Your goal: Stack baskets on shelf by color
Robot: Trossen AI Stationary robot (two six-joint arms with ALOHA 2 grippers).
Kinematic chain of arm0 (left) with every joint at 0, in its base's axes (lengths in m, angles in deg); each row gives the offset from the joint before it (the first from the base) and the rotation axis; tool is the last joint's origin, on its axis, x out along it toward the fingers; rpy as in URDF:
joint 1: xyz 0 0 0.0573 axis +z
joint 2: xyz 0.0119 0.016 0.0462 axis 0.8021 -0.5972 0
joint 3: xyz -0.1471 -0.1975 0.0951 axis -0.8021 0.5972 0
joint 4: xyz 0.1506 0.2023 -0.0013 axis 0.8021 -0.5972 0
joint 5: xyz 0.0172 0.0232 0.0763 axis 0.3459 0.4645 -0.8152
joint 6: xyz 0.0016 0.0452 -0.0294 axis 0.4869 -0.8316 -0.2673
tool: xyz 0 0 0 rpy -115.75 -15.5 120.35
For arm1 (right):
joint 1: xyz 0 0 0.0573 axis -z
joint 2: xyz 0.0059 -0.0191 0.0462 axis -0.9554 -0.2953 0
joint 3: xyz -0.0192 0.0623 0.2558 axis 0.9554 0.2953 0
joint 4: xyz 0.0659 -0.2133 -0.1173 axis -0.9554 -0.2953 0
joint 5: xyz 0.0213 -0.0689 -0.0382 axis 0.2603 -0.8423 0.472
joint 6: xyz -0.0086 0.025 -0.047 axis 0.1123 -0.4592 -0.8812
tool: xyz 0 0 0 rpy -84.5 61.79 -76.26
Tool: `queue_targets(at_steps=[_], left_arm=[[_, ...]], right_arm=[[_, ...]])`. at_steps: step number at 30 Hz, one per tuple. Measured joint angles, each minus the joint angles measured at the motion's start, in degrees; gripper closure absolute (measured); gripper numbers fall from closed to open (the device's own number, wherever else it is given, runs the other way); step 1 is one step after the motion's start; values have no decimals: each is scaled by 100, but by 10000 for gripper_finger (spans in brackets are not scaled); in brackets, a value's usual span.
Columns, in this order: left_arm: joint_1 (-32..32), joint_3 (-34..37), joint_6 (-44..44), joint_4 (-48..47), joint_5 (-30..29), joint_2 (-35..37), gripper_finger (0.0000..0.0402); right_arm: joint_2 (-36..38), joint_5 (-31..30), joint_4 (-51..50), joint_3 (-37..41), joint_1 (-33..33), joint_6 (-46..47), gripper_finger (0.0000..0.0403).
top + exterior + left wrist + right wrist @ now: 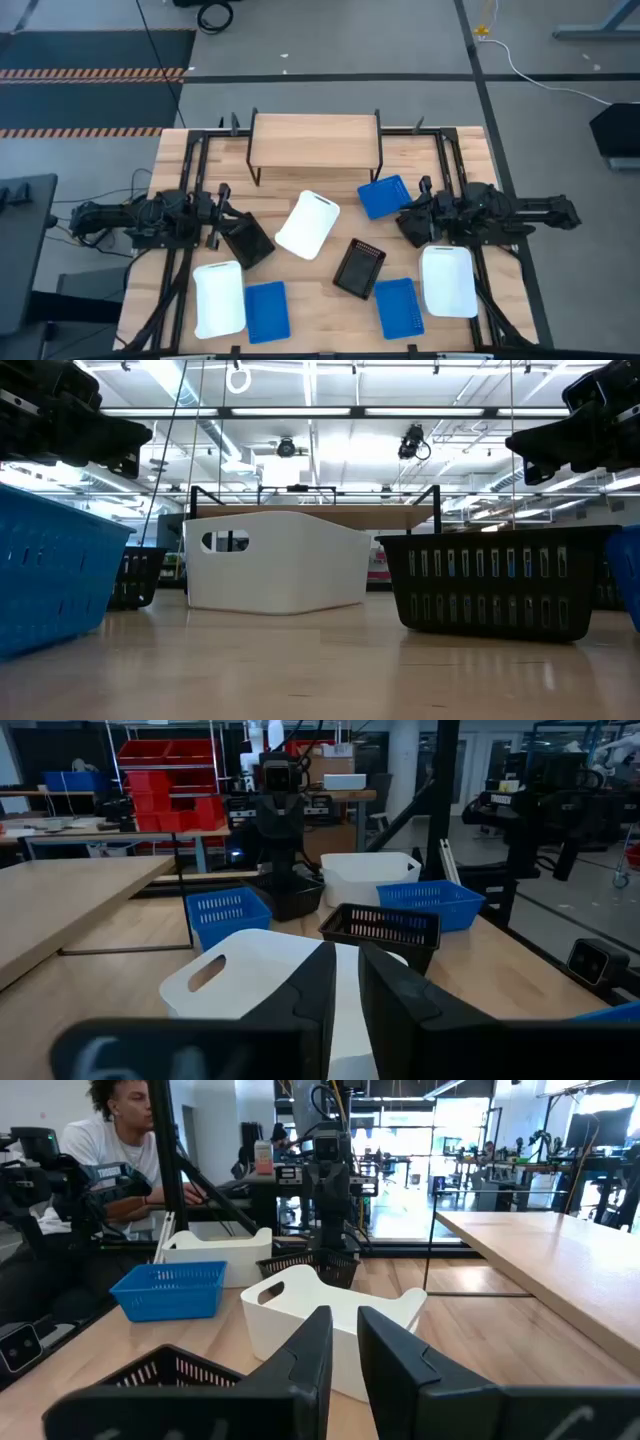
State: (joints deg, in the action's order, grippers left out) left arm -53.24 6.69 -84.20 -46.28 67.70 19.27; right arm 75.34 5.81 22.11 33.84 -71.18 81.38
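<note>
- Wood is bare on the shelf point(315, 138) at the table's far edge – no basket sits on its plank yet, so by my reading the sorting has not begun.
- Nine baskets lie scattered on the table point(460, 150): a white basket point(309, 224) in the middle, a black basket point(359, 267) just beside it, another black one point(245, 241) near each arm, blue ones at point(383, 197), point(266, 311) and point(397, 306), and white ones at point(219, 298) and point(448, 281).
- Left gripper point(222, 200) hangs above the table beside the near black basket; its fingers point(300, 995) stand a narrow slit apart and grip nothing.
- Right gripper point(412, 220) hovers between the far blue basket and the right-hand white one, fingers point(300, 1355) likewise almost together, empty.
- Risk: the jaws are too narrow to straddle a basket wall – coming down like this would push the basket away instead of pinching its rim.
- Risk: the middle white basket and the black one lie close together and askew, so lifting one may drag or tip the other.
- Risk: both wrists face the same middle basket; both reaching for it could bring the arms together.
- Risk: the shelf holds perhaps three piles, so a first basket set off-centre would crowd the other colours.
- Beyond the table a person point(105, 1150) sits, well clear of the arms.
</note>
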Motion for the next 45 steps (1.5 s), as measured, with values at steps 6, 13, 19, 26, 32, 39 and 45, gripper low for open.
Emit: queue_targets(at_steps=[6,13,19,26,32,39,45], left_arm=[[-1,-1,0,1,-1,0,343],[-1,0,0,0,-1,-1,347],[-1,-1,1,-1,-1,0,350],[-1,-1,0,-1,0,-1,343],[1,0,0,0,-1,0,347],[1,0,0,-1,-1,1,346],[-1,-1,0,-1,0,1,343]], right_arm=[[0,-1,1,0,0,-2,343],[0,-2,2,0,-2,-2,343],[-1,0,0,0,-2,-2,343],[0,-1,1,0,-1,-1,343],[0,-2,0,0,-2,-2,343],[0,-1,1,0,-1,0,343],[0,-1,2,0,-1,-2,343]])
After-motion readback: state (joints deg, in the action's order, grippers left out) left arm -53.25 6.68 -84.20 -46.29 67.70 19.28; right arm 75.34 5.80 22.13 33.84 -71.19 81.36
